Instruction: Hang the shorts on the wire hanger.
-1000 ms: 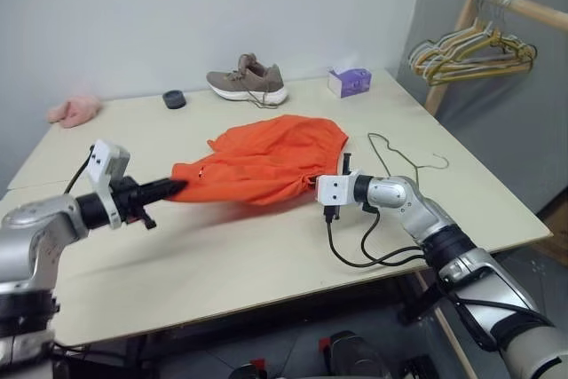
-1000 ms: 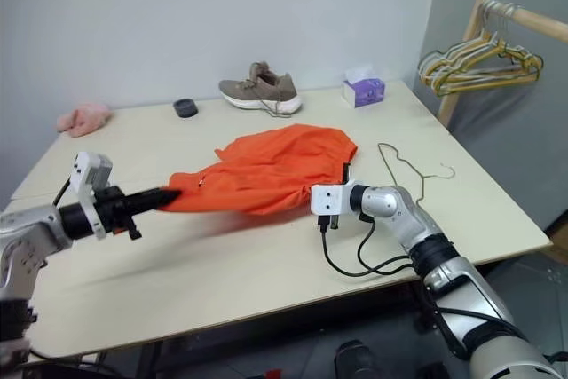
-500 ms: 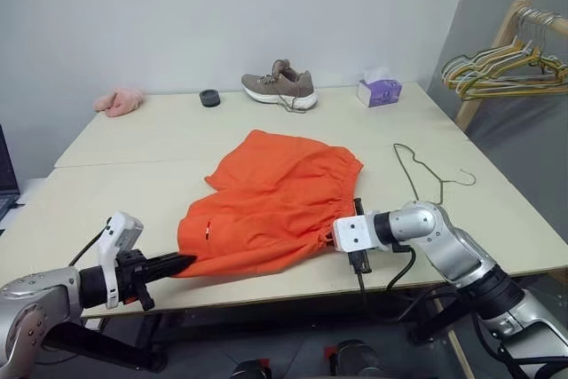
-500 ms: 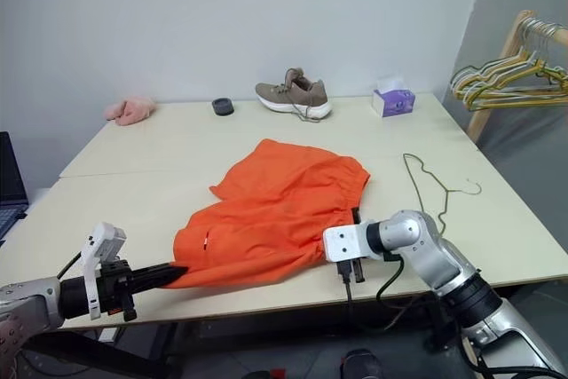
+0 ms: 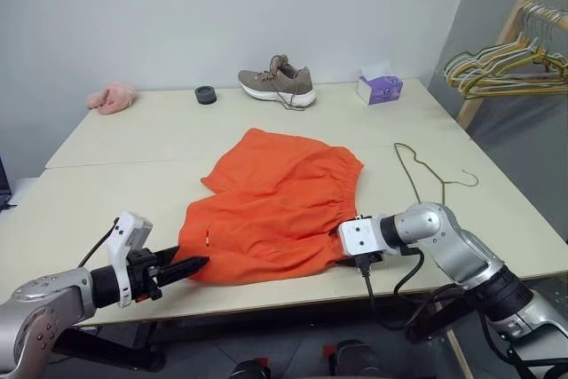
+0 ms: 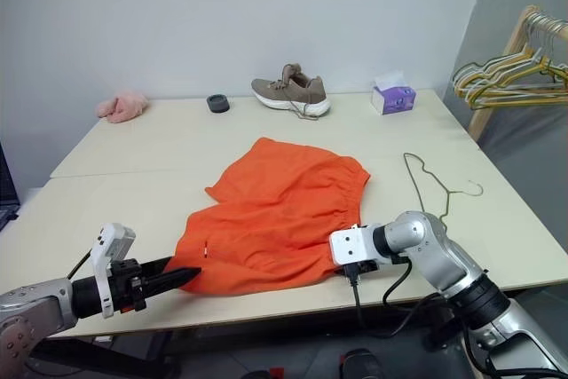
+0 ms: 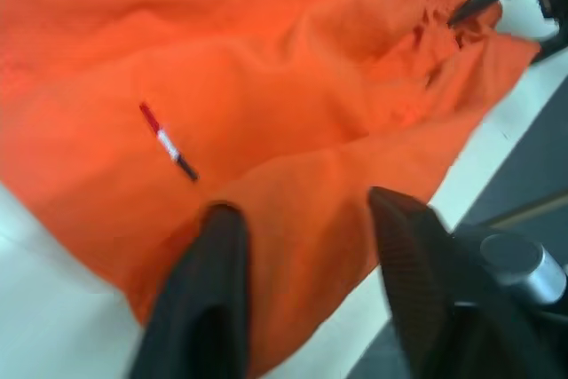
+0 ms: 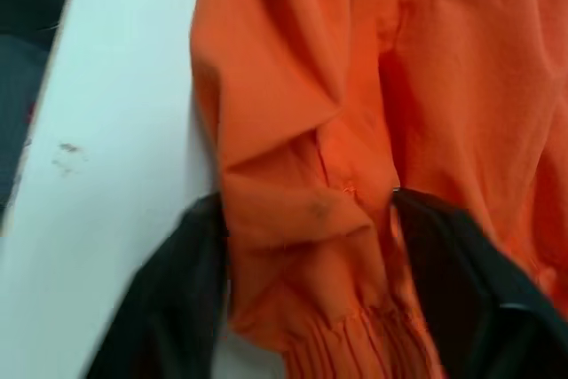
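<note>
Left arm reaches in low from the near left, its left gripper [image 5: 191, 266] pointing toward the shorts [image 5: 275, 206], fingers [image 7: 209, 299] parted with the near hem between them. Right arm bends in from the near right, wrist turned inward; the right gripper [image 8: 306, 219] stands spread, fingers either side of bunched waistband fabric.

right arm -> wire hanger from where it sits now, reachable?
Probably yes. The wire hanger lies flat on bare table just beyond the right gripper, nothing between them. That gripper's open fingers straddle the shorts waistband, so it must back off the fabric first.
</note>
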Robot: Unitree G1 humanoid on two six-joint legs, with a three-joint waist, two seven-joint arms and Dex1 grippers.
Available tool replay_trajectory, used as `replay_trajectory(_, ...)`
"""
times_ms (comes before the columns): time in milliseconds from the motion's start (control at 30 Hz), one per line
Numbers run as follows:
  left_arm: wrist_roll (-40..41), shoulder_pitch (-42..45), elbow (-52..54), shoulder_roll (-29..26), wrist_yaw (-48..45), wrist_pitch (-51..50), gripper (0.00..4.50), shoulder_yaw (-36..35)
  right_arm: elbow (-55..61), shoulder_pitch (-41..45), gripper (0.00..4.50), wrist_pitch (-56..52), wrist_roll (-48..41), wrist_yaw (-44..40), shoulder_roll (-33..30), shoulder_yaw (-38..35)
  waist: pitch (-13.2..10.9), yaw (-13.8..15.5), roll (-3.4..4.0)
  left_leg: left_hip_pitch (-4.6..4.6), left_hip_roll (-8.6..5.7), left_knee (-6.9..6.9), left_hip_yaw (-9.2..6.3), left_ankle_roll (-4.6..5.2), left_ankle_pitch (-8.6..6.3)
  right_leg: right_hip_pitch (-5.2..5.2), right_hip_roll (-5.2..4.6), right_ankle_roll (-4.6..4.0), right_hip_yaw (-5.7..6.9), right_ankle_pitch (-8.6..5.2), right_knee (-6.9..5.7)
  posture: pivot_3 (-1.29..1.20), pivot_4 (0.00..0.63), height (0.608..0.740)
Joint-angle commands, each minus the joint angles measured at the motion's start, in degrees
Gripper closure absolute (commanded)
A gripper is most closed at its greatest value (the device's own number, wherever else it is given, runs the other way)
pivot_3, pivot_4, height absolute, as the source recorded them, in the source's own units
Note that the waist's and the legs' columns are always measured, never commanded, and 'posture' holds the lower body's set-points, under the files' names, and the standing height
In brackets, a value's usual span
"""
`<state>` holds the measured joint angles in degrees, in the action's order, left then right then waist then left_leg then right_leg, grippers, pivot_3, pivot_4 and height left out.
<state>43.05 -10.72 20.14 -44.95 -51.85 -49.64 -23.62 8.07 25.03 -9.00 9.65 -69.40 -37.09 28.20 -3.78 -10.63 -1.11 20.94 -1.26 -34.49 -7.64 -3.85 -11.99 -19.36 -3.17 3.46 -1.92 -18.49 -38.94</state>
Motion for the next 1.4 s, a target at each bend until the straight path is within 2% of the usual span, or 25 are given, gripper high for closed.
replay_trajectory(33, 3.46, 1.92, 3.39, 0.62, 2.19, 0.14, 0.89, -3.95, 4.01, -0.67, 0.17, -2.16, -4.76, -2.4, -0.69, -2.48, 0.0, 0.02, -0.01, 0.0, 0.01, 0.0, 0.0, -0.01, -0.01, 0.0, 0.01, -0.02, 0.01, -0.01, 0.0, -0.17, 0.0, 0.74)
replay_trajectory(67, 4.3, 2.04, 4.1, 0.83, 2.52, 0.04, 0.61, -4.35, 4.72, -0.93, 0.0, -3.24, -6.22, -3.04, -1.07, -3.12, 0.0, -0.01, 0.0, -0.01, 0.0, 0.0, 0.0, -0.03, -0.02, 0.01, 0.01, -0.02, 0.0, -0.01, 0.0, -0.17, 0.0, 0.74)
replay_trajectory(133, 5.4, 2.19, 5.1, 1.06, 3.01, 0.14, 0.04, -4.79, 5.76, -1.22, 0.0, -4.78, -8.39, -3.72, -1.66, -4.09, -0.01, -0.1, 0.01, -0.01, 0.0, 0.0, 0.02, -0.04, -0.03, 0.03, 0.02, -0.04, -0.02, -0.02, -0.01, -0.17, 0.0, 0.74)
replay_trajectory(300, 9.17, 3.28, 7.77, -0.54, 2.01, -0.14, 0.01, -4.96, 7.61, -1.9, 0.0, -10.42, -14.61, -4.28, -3.17, -8.39, -0.01, 0.02, -0.01, -0.03, -0.02, -0.02, 0.05, -0.04, -0.03, 0.02, 0.06, -0.14, -0.03, -0.08, 0.0, -0.18, 0.0, 0.74)
replay_trajectory(567, 10.39, -2.26, 11.62, -8.27, -5.69, -2.43, 0.01, -1.88, 6.59, -3.61, 0.0, -11.08, -17.09, -0.1, -3.53, -12.7, -0.08, -0.31, 0.09, -0.02, -0.01, 0.02, 0.25, -0.07, -0.1, -0.01, 0.09, -0.41, -0.12, -0.25, 0.02, -0.2, 0.0, 0.74)
replay_trajectory(767, -2.42, -9.03, 9.43, -15.78, -10.2, 4.77, 0.01, 1.35, 6.74, -4.69, 0.0, -10.15, -17.25, -0.98, -4.26, -12.06, -0.12, -0.45, 0.14, -0.02, 0.01, 0.15, 0.38, -0.07, -0.11, -0.14, 0.13, -0.5, -0.12, -0.3, 0.02, -0.19, 0.0, 0.74)
replay_trajectory(833, -9.99, -10.89, 6.73, -18.69, -11.13, 11.22, 0.01, 2.43, 6.81, -4.69, 0.0, -10.41, -17.61, -1.39, -4.39, -11.98, -0.14, -0.43, 0.16, -0.02, 0.02, 0.2, 0.45, -0.07, -0.11, -0.2, 0.13, -0.51, -0.14, -0.3, 0.01, -0.19, 0.0, 0.74)
replay_trajectory(1067, -4.41, 0.58, -2.4, -12.58, -7.21, 11.64, 0.01, -7.18, 5.95, -4.29, 0.0, -9.88, -18.07, -2.61, -5.1, -11.42, -0.22, 0.0, 0.17, 0.01, 0.07, 0.22, 0.48, -0.07, -0.11, -0.23, 0.12, -0.52, -0.1, -0.31, 0.01, -0.18, 0.0, 0.74)
replay_trajectory(1233, 8.49, 10.34, -5.17, -5.63, -1.26, 7.11, 0.01, -16.46, 5.66, -4.16, 0.0, -9.67, -18.39, -2.92, -5.11, -11.29, -0.16, 0.01, 0.01, 0.06, 0.09, 0.28, 0.37, -0.06, -0.12, -0.29, 0.11, -0.13, -0.11, -0.17, 0.02, -0.17, 0.0, 0.74)
replay_trajectory(1300, 10.05, 11.56, -3.98, -4.13, 0.76, 6.04, 0.01, -15.93, 4.84, -3.61, 0.0, -9.23, -18.08, -1.59, -4.05, -11.65, -0.16, -0.01, 0.01, 0.07, 0.08, 0.28, 0.34, -0.07, -0.13, -0.27, 0.11, -0.12, -0.14, -0.17, 0.03, -0.17, 0.0, 0.74)
replay_trajectory(1400, 7.31, 8.93, -0.09, -4.38, 0.42, 5.88, 0.01, -9.97, 3.39, -2.33, 0.0, -10.16, -17.9, 1.38, -2.25, -12.84, -0.16, -0.22, 0.01, 0.06, 0.02, 0.28, 0.43, -0.07, -0.13, -0.17, 0.1, -0.05, -0.18, -0.15, 0.03, -0.18, 0.0, 0.74)
